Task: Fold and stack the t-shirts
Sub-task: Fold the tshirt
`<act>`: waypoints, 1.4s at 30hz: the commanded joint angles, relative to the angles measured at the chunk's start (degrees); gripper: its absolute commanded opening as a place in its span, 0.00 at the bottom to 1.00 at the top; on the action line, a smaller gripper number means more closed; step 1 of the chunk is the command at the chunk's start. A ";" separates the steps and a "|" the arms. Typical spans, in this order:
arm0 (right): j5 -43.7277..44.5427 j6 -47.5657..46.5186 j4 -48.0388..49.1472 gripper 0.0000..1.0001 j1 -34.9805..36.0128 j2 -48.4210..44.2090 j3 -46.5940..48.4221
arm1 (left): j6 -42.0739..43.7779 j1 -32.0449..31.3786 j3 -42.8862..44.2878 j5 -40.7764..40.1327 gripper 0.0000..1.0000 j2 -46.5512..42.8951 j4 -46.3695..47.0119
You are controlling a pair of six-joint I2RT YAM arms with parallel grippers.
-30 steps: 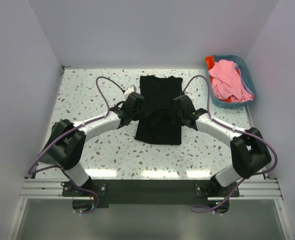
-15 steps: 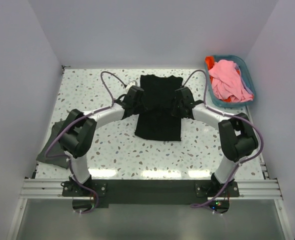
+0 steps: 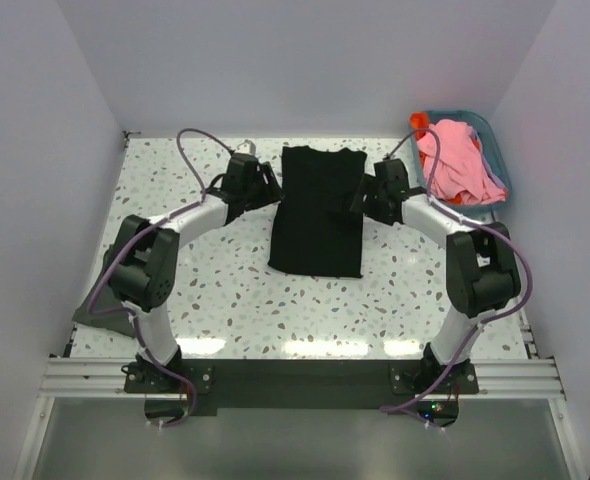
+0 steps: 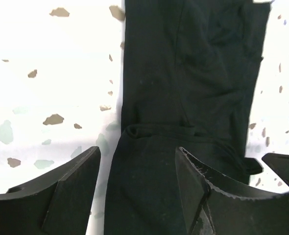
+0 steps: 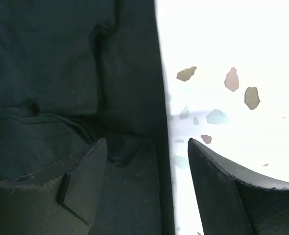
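Sliding up from the middle of the black t-shirt (image 3: pixel 317 212) since a second ago, both arms are now flanking its sides, still short of the far end. It is lying as a long folded strip at the centre of the surface (image 3: pixel 225 290). The left gripper (image 4: pixel 138 152) is straddling its left edge, jaws wide and holding nothing; the right gripper (image 5: pixel 147 143) is mirroring this on the right edge. If one side is pinching only the top layer, the next fold is probably going askew. A pink t-shirt (image 3: pixel 455 160) is waiting in the teal basket (image 3: pixel 495 192).
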 commanded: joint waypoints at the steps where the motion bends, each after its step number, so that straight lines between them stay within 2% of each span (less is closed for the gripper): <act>1: -2.35 -2.16 -1.25 0.71 1.23 -5.95 3.40 | 2.15 -0.20 -0.46 1.37 0.65 -6.34 2.68; 2: -1.58 -2.42 -1.69 0.71 2.11 -6.47 3.40 | 1.71 -0.47 -0.99 1.45 0.62 -7.21 2.50; 5: 1.06 -3.13 -2.40 0.66 6.59 -7.18 2.79 | 1.18 -2.65 -2.31 -1.88 0.43 -7.57 -0.22; 6: 1.24 -3.22 -2.22 0.60 8.60 -7.09 2.70 | 1.09 -3.28 -2.66 -2.49 0.33 -7.40 -0.40; 7: 1.33 -3.04 -1.96 0.51 9.41 -6.40 2.35 | 1.00 -3.89 -2.66 -2.41 0.28 -6.70 -0.31; 8: 1.24 -2.95 -1.79 0.45 10.02 -5.87 2.17 | 0.92 -4.77 -2.58 -2.59 0.21 -6.26 -0.31; 9: 1.24 -3.04 -1.70 0.42 10.73 -5.08 2.26 | 0.39 -5.12 -2.32 -2.68 0.13 -5.56 -0.74; 12: 0.01 -3.22 -1.17 0.34 11.00 -2.62 1.82 | -0.40 -6.18 -1.61 -2.59 0.03 -3.19 -1.36; 20: 0.54 -4.45 -2.66 0.31 10.65 5.73 6.64 | 0.38 -6.88 3.92 -1.54 0.00 5.34 -1.80; 25: 0.54 -4.71 -3.36 0.29 7.75 10.83 10.51 | 2.58 -5.92 8.93 -2.50 0.00 9.47 -2.68; 30: -0.16 -4.62 -3.28 0.29 5.02 12.77 12.28 | 3.99 -3.99 10.78 -3.11 0.09 11.14 -1.01; 36: 0.01 -4.19 -3.54 0.33 4.41 15.23 14.56 | 4.26 -3.63 13.94 -2.94 0.12 16.33 -2.77; 42: 3.43 -5.06 -3.72 0.38 4.40 16.99 14.48 | 1.10 -3.37 11.05 -6.36 0.12 17.21 -4.08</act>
